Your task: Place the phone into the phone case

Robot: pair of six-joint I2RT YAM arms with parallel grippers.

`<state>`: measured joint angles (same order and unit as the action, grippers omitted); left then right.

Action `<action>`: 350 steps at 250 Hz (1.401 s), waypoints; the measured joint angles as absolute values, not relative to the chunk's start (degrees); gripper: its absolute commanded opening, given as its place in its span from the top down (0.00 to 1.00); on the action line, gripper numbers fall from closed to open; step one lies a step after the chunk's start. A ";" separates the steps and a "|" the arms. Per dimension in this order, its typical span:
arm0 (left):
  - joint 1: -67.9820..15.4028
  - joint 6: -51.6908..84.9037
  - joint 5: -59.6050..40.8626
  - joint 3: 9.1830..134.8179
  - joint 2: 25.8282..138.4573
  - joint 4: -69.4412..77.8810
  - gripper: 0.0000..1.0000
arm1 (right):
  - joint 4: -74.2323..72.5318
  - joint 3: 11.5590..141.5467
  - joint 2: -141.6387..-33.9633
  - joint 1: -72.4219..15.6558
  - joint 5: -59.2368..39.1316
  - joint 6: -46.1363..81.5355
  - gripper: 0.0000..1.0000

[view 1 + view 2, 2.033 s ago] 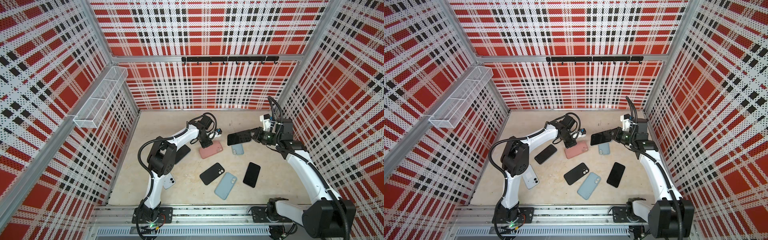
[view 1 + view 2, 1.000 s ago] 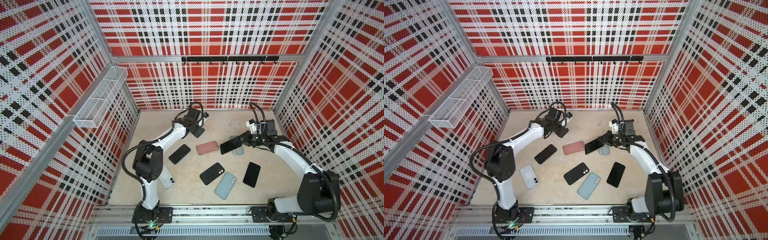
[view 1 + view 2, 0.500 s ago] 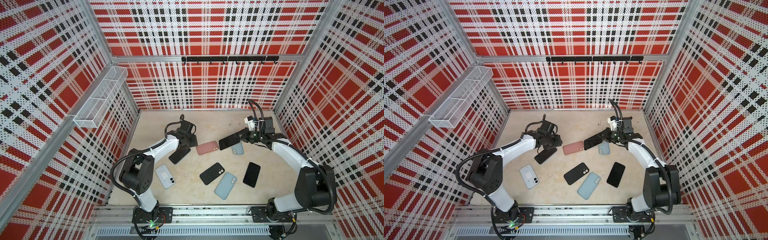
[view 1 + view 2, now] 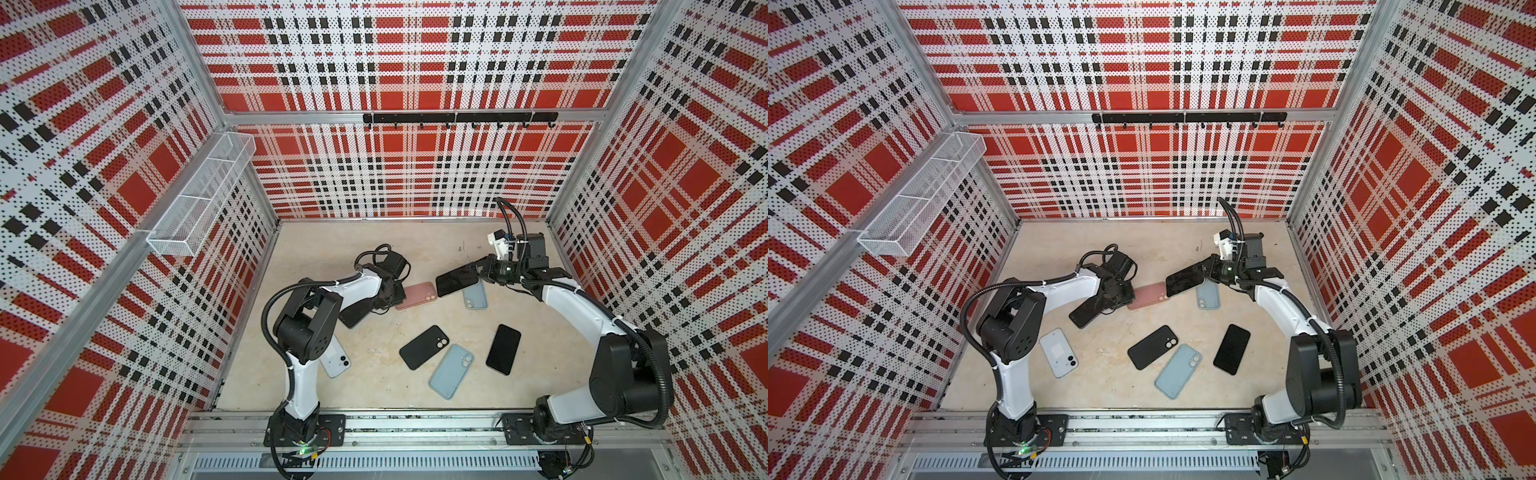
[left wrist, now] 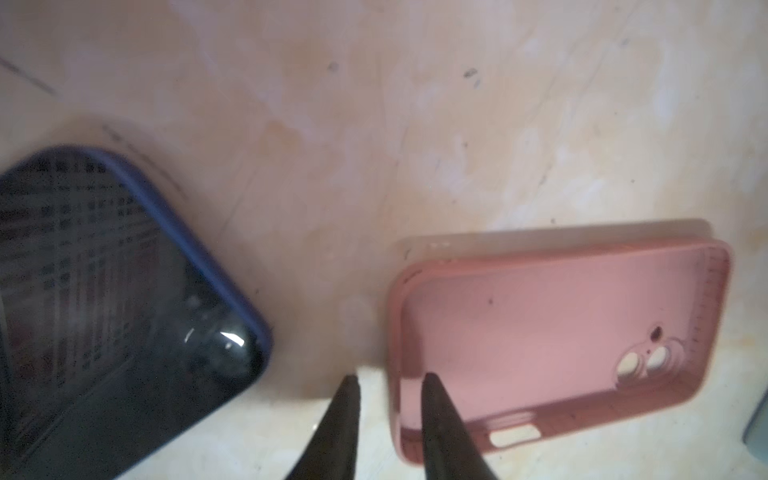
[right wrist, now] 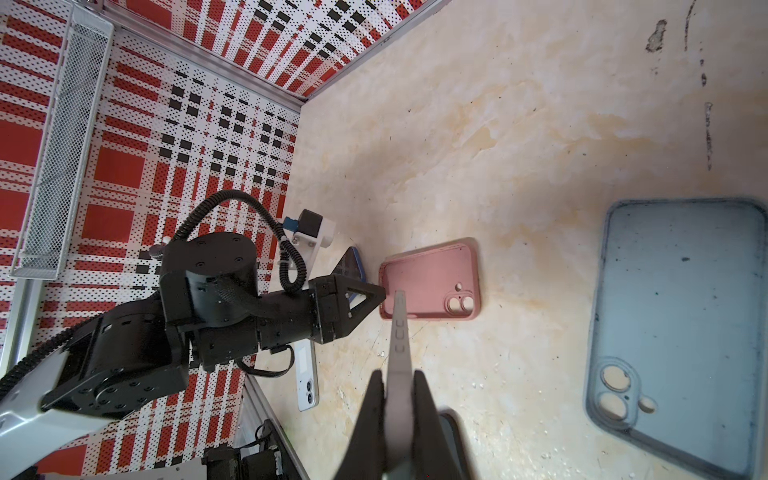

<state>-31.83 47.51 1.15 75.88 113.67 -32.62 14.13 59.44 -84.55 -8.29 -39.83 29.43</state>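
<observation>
The phone (image 4: 457,281) has a dark glossy screen facing up and a grey edge. The right gripper (image 4: 484,272) clamps its right end. In both top views its left end meets the right end of the phone case (image 4: 417,296). This pink case lies flat mid-table, hollow side up, with its camera hole at the right.

left claw (image 5: 390,376) opened, reached pink case (image 5: 561,332)

We look steeply down on the whole scene from above the front; both low wrist cameras share the pink case (image 5: 561,332).
</observation>
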 measured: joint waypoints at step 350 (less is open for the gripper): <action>-25.67 31.94 -7.35 73.14 108.18 -27.11 0.40 | -7.38 55.35 -100.38 -14.94 -40.42 41.30 1.00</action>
<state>-25.67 31.94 -7.35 73.14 108.18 -27.11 -7.38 55.35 -100.38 -14.94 -40.42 41.30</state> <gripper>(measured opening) 0.559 0.077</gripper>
